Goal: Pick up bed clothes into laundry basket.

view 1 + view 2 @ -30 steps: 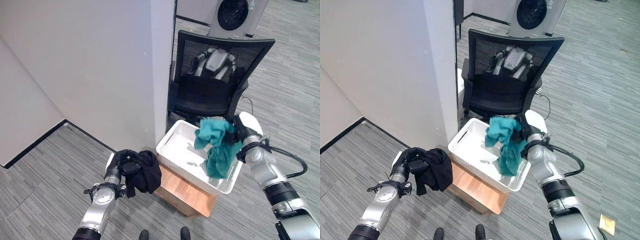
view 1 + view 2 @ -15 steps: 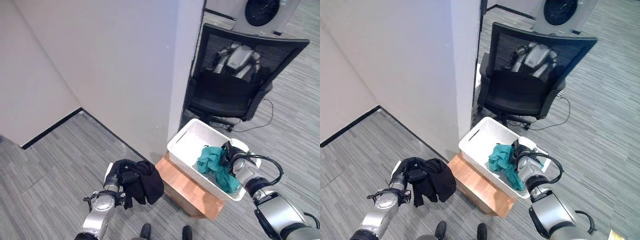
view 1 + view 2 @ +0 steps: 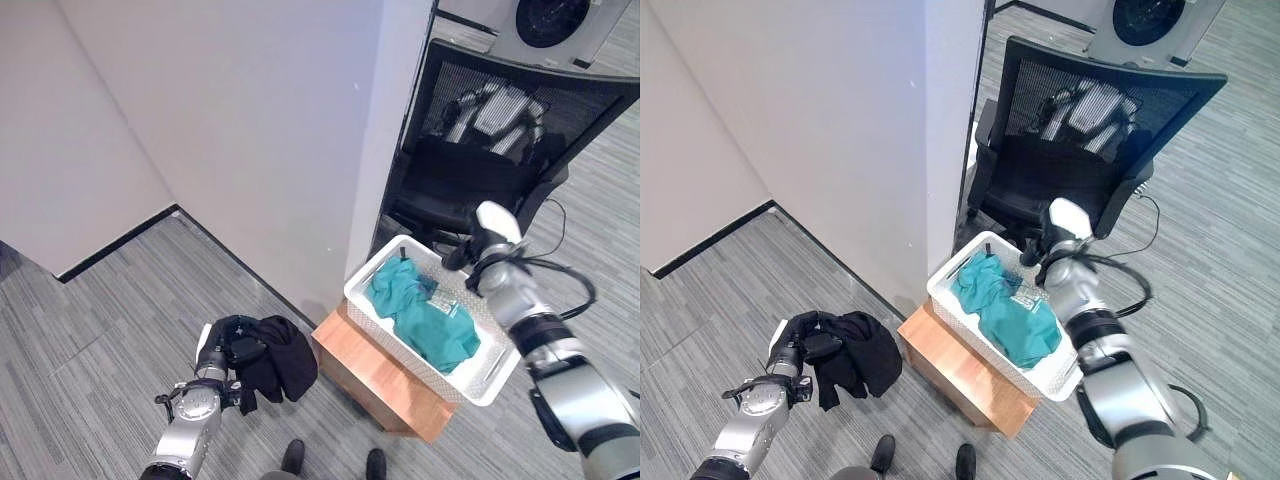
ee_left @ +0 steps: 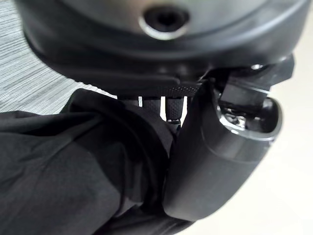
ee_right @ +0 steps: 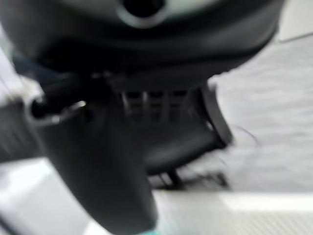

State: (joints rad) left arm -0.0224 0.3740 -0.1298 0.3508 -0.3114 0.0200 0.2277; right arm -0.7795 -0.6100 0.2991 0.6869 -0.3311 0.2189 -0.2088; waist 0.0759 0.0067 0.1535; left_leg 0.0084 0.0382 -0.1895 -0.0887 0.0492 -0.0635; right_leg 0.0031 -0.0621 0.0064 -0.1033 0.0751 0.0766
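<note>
A teal garment (image 3: 422, 318) lies spread inside the white laundry basket (image 3: 400, 350), which stands on a low wooden stand (image 3: 372, 382). My right hand (image 3: 458, 254) hovers over the basket's far rim, open, and its thumb (image 5: 98, 166) holds nothing. My left hand (image 3: 226, 346) is low on the left, beside the stand, shut on a bunched black garment (image 3: 281, 364). In the left wrist view the black garment (image 4: 73, 166) is wrapped under the thumb (image 4: 210, 166).
A black mesh office chair (image 3: 482, 160) stands right behind the basket. A white wall corner (image 3: 385, 150) rises just left of it. Grey carpet (image 3: 90, 340) spreads out to the left and front. A boxy machine with a round door (image 3: 550, 22) stands at the far back.
My right hand has let go of the teal garment, which now lies flat in the basket, and has moved back to the far rim. The left hand still holds the black garment.
</note>
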